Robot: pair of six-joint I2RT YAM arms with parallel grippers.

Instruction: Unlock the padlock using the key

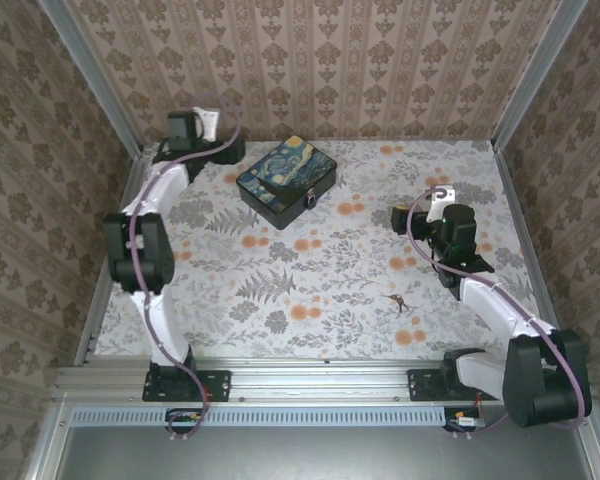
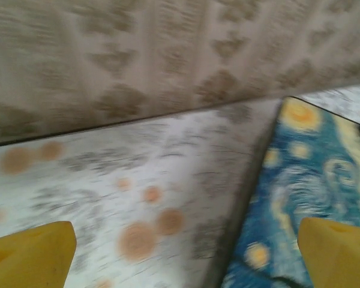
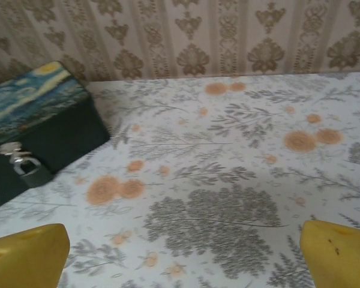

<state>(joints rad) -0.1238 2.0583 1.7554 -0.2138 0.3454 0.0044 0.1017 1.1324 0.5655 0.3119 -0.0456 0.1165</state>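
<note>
The black box with the blue-yellow starry lid [image 1: 285, 178] sits at the back middle of the table. The small silvery padlock [image 1: 310, 200] hangs on its front side, and in the right wrist view the padlock [image 3: 26, 167] dangles from the box's latch. The key [image 1: 399, 300], a thin dark sliver, lies on the cloth to the front right. My left gripper [image 1: 234, 152] is just left of the box, open, fingertips [image 2: 30, 258] wide apart over bare cloth, with the lid [image 2: 324, 180] at the right. My right gripper [image 1: 400, 216] hovers right of the box, open and empty, fingertips [image 3: 24, 258] spread.
A flower-printed cloth [image 1: 320, 270] covers the table. Patterned walls [image 1: 310, 60] close in the back and both sides. The left wrist view is blurred. An aluminium rail [image 1: 310, 385] runs along the near edge by the arm bases.
</note>
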